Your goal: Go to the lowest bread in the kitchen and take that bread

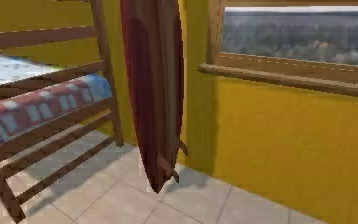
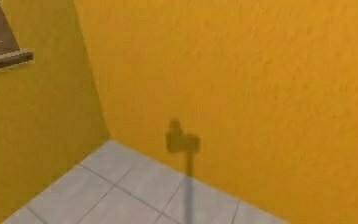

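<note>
Forward view: bed, surfboard, window. That's a bedroom, so you're at the find-the-kitchen step.

Arm side view: yellow wall, tiled floor.

Turn and drive out. Can't tell where the bread is, or how the gripper fingers stand.

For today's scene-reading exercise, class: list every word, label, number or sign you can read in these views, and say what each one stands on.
None: no text can be read. The surfboard, the bed's patterned quilt, the window frame and the yellow walls carry no words, numbers or signs.
</note>
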